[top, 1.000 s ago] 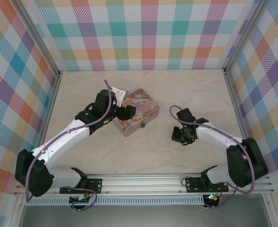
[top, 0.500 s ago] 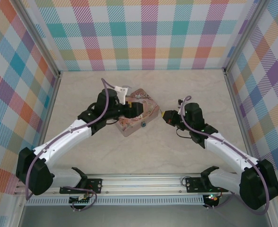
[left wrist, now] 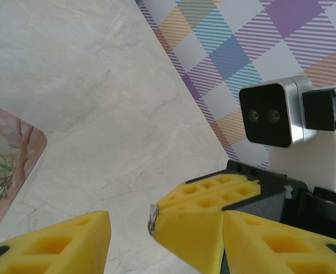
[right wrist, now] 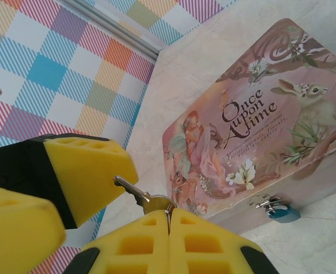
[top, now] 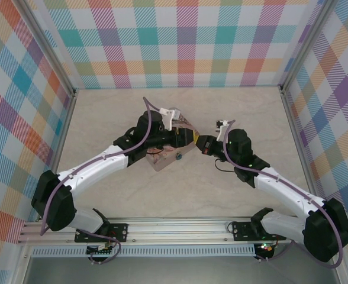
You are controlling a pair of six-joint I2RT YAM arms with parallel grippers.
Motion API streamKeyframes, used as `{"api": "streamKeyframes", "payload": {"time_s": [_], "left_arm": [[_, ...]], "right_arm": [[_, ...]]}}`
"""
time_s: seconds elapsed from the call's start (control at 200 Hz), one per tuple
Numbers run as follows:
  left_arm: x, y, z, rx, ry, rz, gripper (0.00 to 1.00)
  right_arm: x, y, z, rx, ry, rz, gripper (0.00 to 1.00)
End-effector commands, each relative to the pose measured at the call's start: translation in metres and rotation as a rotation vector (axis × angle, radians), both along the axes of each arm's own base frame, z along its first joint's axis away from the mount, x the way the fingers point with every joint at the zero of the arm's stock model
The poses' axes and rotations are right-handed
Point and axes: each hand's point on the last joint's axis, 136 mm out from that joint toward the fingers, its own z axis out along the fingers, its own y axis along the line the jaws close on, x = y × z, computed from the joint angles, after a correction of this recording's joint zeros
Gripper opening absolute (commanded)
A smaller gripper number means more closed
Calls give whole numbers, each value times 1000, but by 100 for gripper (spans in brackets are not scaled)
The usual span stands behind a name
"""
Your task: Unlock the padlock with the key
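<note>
So, within the last sec the right gripper point(right wrist: 169, 222) has swung in from the right side of the table point(top: 103, 112) and the left gripper point(top: 189, 139) has slid across over the tin point(right wrist: 254, 114); the two now meet just off the tin's right corner. The right gripper is clamped tight on the key point(right wrist: 138, 196). The left gripper's jaws stand apart, straddling that fingertip and the key's end w/o pinching yet (they've been narrowing). It reads as a handover or regrip, i.e. insertion not begun. The key's long axis runs up-left out of the pads in the right wrist view, free end aimed at the left gripper's pad point(right wrist: 85, 171) and away from the padlock point(right wrist: 281, 212), which hangs untouched off the tin's front clasp point(right wrist: 263, 201), body down. The key prob. needs turning round before it meets the keyhole.
</note>
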Motion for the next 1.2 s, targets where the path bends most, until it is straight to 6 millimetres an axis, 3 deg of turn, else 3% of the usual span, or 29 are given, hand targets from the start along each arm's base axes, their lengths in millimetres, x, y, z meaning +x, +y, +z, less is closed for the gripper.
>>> {"api": "streamKeyframes", "payload": {"time_s": [0.0, 0.65, 0.805, 0.995, 1.195], "left_arm": [[4, -8, 22, -46, -46, 6, 51], [6, -10, 17, -20, -49, 5, 16], [5, -7, 19, -5, -66, 9, 4], [1, 5, 35, 26, -135, 23, 0], [-13, 14, 72, 38, -244, -32, 0]], "right_arm": [[1, 6, 31, 41, -94, 18, 0], [-3, 20, 39, 67, -98, 83, 0], [-4, 19, 38, 63, -96, 81, 1], [-18, 18, 50, 37, -179, 152, 21], [-31, 2, 73, 91, -275, 251, 40]]}}
